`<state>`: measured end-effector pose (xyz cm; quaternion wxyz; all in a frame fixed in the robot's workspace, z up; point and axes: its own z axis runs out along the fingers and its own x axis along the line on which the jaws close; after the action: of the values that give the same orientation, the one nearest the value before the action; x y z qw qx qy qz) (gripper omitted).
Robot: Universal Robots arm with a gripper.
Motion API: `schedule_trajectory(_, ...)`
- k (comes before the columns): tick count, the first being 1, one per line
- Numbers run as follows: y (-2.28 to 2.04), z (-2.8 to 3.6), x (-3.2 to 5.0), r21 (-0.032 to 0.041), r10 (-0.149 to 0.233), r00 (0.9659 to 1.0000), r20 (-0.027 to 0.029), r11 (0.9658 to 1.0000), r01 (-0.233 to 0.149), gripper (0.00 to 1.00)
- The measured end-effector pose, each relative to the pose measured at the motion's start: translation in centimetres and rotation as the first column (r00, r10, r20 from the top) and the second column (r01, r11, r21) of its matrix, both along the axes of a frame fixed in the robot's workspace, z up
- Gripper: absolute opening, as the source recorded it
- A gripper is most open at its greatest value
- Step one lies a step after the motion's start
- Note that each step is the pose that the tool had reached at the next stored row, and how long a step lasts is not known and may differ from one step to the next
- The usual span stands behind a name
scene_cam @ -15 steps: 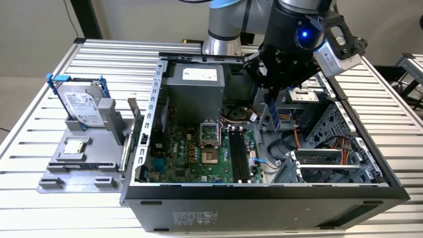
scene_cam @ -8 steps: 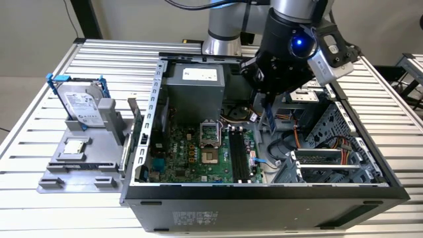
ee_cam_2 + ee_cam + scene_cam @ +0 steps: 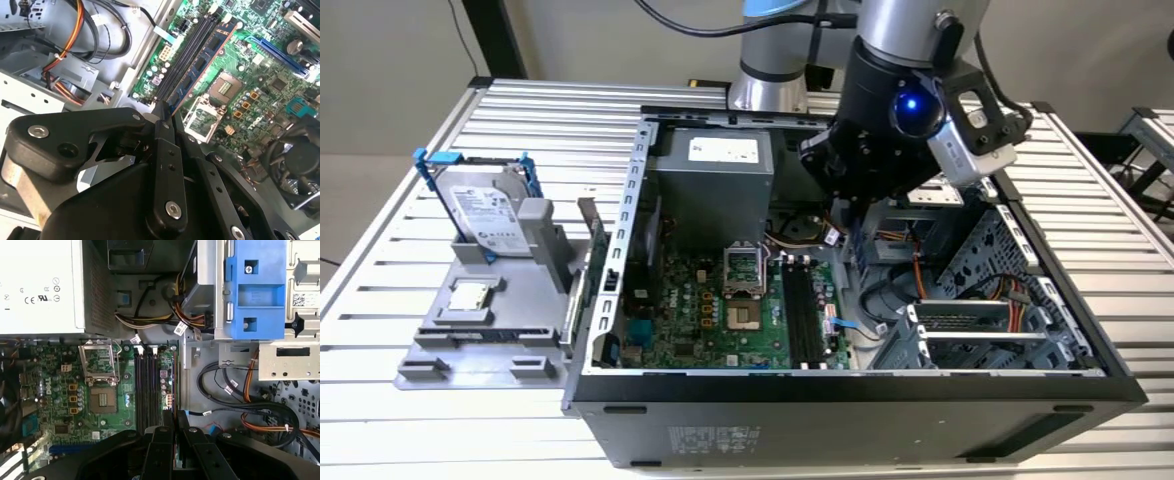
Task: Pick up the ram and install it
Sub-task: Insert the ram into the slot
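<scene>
Ram (image 3: 201, 65): one stick, clamped in end effector (image 3: 163, 109).

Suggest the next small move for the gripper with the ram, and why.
Probably a short shift left in the first wrist view, to line the ram up over its slot. The gripper is closed on one end of the ram, which stands on edge parallel to the memory slots. It is not yet seated.

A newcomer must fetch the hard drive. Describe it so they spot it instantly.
On the slatted metal table, at the exterior view's left of the open computer case, sits a grey holder. The hard drive stands on end at its far end. Unlike the square chip lying flat in front, it is a silver box in a blue frame.
</scene>
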<state>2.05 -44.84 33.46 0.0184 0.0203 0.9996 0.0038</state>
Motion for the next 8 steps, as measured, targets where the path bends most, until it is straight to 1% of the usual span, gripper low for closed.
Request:
schedule_trajectory(3,0.02,-0.54,-0.04,0.0002,-0.006,1.0000,0.0000,1.0000,0.006,0.00)
schedule_trajectory(8,0.16,-1.45,-0.05,0.0000,-0.012,0.9999,0.0000,0.9999,0.012,0.00)
